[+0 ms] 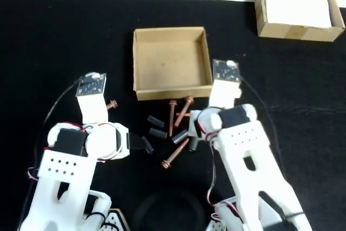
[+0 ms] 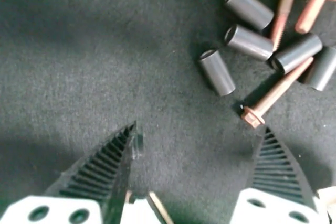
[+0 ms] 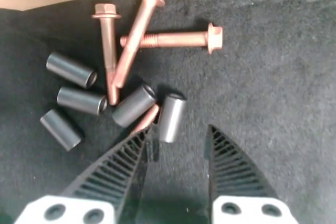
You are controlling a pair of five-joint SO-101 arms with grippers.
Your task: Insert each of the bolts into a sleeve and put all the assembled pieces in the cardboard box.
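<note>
Looks like the first pick: nothing mated, no assembled piece in the cardboard box [image 1: 173, 92]. Seeing bolts [image 3: 137, 35] and sleeves [image 3: 72, 70] loose in one heap just in front of the box's near wall. One stray bolt [image 1: 112, 104] out past the box's front corner, on the left arm's side.

Right claw [image 3: 180, 132]: spread partway, gripping nothing, on the heap's far side from the box. Nearest sleeve [image 3: 172, 117] sits just at the tips. Can't tell if it touches one.

Left claw [image 2: 199, 135]: spread wide, bare, short of an outlying sleeve [image 2: 217, 72] and a long bolt [image 2: 277, 92].

Next, probably: straddle that nearest sleeve across its width, then close. Expect crowding from the neighbouring sleeve. Left to take a bolt by the shank.
</note>
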